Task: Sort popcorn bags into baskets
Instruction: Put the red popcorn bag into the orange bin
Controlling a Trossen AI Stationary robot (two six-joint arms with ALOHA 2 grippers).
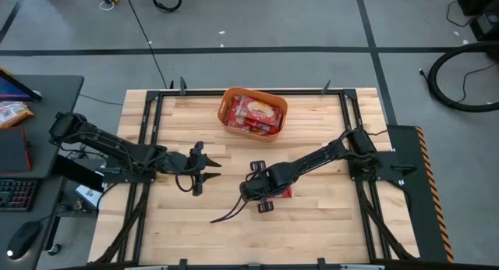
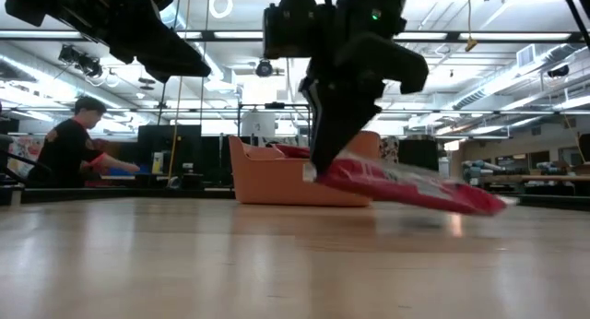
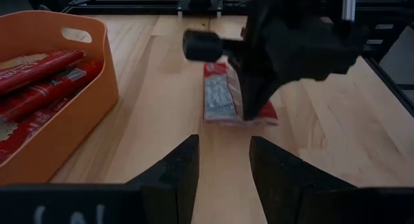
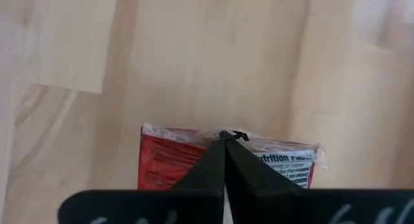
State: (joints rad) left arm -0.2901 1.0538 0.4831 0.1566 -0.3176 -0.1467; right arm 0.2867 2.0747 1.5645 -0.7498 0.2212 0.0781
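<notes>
A red popcorn bag [image 1: 284, 193] with white printing is at the table's middle, under my right gripper [image 1: 262, 193], which is shut on its edge. The low view shows this bag [image 2: 406, 188] tilted. The orange basket [image 1: 228, 108] stands near the far edge with several red bags [image 1: 254, 114] lying flat inside it. My left gripper [image 1: 212, 169] hovers open to the left of the held bag, and its wrist view shows its fingers [image 3: 223, 166] apart, pointing at the bag [image 3: 218, 98]. My right gripper pinches the bag's crimped end seam [image 4: 194, 134] between its two shut fingers, at the middle of that edge. The fingers come from above, pointing down. The held end [image 2: 323, 174] is raised and the bag slopes down from it. Its far end [image 2: 484, 205] is low at the table.
A black frame [image 1: 148, 114] runs along the left and right sides of the wooden table top [image 1: 327, 231]. Bare wood lies between the held bag and the basket. A person [image 2: 69, 148] sits at a desk in the room beyond the table.
</notes>
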